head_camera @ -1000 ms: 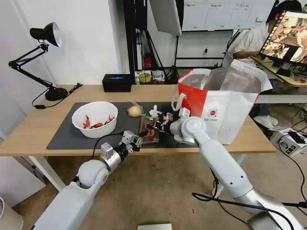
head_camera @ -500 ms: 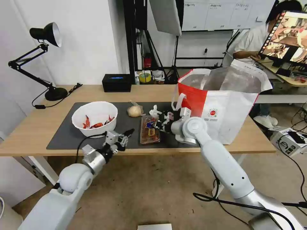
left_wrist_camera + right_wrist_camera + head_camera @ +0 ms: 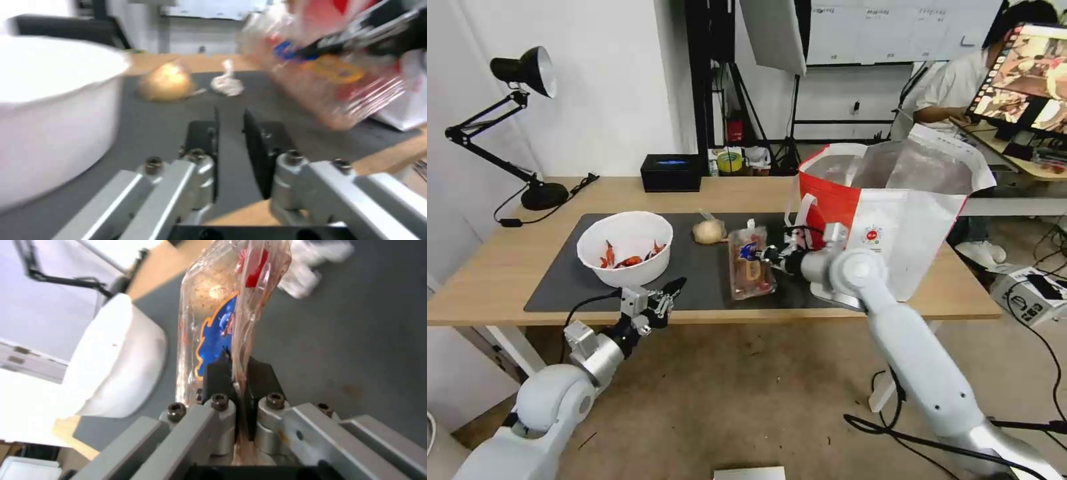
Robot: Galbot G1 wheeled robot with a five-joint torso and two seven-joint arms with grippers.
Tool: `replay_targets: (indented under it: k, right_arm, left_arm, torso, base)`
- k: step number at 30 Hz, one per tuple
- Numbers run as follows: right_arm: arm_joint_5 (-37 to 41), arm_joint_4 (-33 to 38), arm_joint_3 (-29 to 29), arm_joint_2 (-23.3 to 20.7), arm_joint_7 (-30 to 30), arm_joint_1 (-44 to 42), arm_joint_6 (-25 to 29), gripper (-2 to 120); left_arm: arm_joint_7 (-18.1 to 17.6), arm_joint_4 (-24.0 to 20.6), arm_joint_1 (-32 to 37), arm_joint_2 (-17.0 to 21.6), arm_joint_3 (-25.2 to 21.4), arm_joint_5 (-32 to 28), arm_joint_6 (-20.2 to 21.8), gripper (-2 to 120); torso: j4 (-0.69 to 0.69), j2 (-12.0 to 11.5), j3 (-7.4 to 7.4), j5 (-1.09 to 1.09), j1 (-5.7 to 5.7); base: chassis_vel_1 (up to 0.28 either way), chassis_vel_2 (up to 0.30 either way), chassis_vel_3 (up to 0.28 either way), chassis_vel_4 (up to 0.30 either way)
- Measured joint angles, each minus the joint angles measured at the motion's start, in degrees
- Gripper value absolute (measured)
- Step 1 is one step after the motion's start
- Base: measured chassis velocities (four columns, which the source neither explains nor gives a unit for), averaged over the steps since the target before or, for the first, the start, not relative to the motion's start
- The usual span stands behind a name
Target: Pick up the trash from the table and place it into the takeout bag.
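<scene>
Hanging at the table's near edge, the left gripper holds nothing, its black fingers drawn close with a narrow gap between them, just beside the near side of the white round bowl that holds red crayfish shells. To the right, the right gripper is clenched on the edge of the clear plastic pouch, which is tilted and raised off the dark grey mat; the right wrist view shows the fingers pinching the pouch's thin edge, with red bits and a blue-and-orange label inside. Farther back on the mat lie the plastic-wrapped beige bun and, in the left wrist view, the crumpled white tissue just right of it. The takeout bag stands open at the right end of the table, just beyond the right gripper. At the far edge sit a black rectangular box and, far left, a black desk lamp.
</scene>
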Motion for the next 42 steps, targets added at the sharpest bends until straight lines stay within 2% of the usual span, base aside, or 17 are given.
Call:
replay_targets:
  k: [1,5,7,9,11,12,13,15,16,19,27,32,42]
  right_arm:
    - [-0.84,0.62,0.09,-0.16,-1.51,0.00,0.63,0]
    - [-3.31,2.88,0.46,-0.48,-6.54,0.49,3.30,0]
    - [-3.54,3.26,0.52,-0.48,-7.13,0.72,3.93,0]
    - [-4.37,4.65,0.72,-0.32,-9.12,1.88,7.91,0]
    - [-4.95,5.55,0.84,-0.05,-9.31,2.83,12.16,0]
    - [-4.95,5.55,0.84,-0.05,-9.31,2.83,12.16,0]
    - [-5.43,5.93,0.87,0.10,-8.99,3.26,14.37,0]
    - [-6.60,6.73,1.09,0.26,-7.54,3.93,18.45,0]
    - [-6.60,6.73,1.09,0.26,-7.54,3.93,18.45,0]
    - [-8.77,7.99,1.85,0.33,-4.65,4.61,23.71,0]
    - [-12.09,8.85,3.97,-1.05,1.15,6.54,28.50,0]
    - [-15.38,6.66,6.56,-4.56,7.51,8.85,31.96,0]
    - [-19.22,3.62,8.41,-7.85,10.80,8.06,31.56,0]
  left_arm:
    - [-0.89,-0.44,1.25,-0.92,-0.92,-0.20,-0.12,30]
    - [-3.02,-1.87,4.54,-3.89,-3.64,-1.19,-0.19,46]
    - [-3.24,-2.07,4.95,-4.29,-3.99,-1.27,-0.19,49]
    - [-3.85,-2.91,6.33,-5.78,-5.29,-1.31,-0.19,61]
    - [-3.97,-3.42,7.11,-6.78,-5.87,-1.22,-0.20,71]
    - [-3.97,-3.42,7.11,-6.78,-5.87,-1.22,-0.20,71]
    - [-4.02,-3.60,7.41,-7.23,-6.10,-1.16,-0.21,76]
    - [-4.13,-3.79,7.85,-7.78,-6.43,-1.13,-0.23,84]
    - [-4.13,-3.79,7.85,-7.78,-6.43,-1.13,-0.23,84]
    - [-4.17,-4.10,8.26,-7.98,-6.69,-1.18,-0.24,97]
    - [-4.18,-4.13,8.00,-7.97,-6.10,-1.27,-0.25,100]
    - [-4.18,-3.68,7.37,-8.00,-5.00,-1.26,-0.20,100]
    - [-4.24,-3.42,6.94,-7.79,-4.15,-1.33,-0.02,100]
  torso:
    - [0.03,0.00,0.00,-0.01,0.00]
    - [0.00,0.00,0.00,-0.01,-0.01]
    - [-0.01,0.00,0.00,-0.01,0.00]
    - [0.00,0.00,0.00,-0.01,0.00]
    - [0.00,0.00,0.00,-0.02,0.00]
    - [0.00,0.00,0.00,-0.02,0.00]
    - [0.00,0.00,0.00,-0.01,-0.01]
    - [0.00,0.00,0.00,-0.01,0.00]
    - [0.00,0.00,0.00,-0.01,0.00]
    - [0.00,0.00,0.00,-0.01,0.00]
    - [-0.01,0.00,0.00,-0.01,0.00]
    - [-0.01,0.00,0.00,0.00,0.00]
    - [-0.02,0.00,0.01,0.00,0.00]
  base:
    - [0.000,0.000,0.000,0.000]
    - [0.000,0.000,0.000,0.000]
    - [0.000,0.000,0.000,0.000]
    - [0.000,0.000,0.000,0.000]
    - [0.000,0.000,0.000,0.000]
    - [0.000,0.000,0.000,0.000]
    - [0.000,0.000,0.000,0.000]
    - [0.000,0.000,0.000,0.000]
    - [0.000,0.000,0.000,0.000]
    - [0.000,0.000,0.000,0.000]
    - [0.000,0.000,0.000,0.000]
    - [0.000,0.000,0.000,0.000]
    - [0.000,0.000,0.000,0.000]
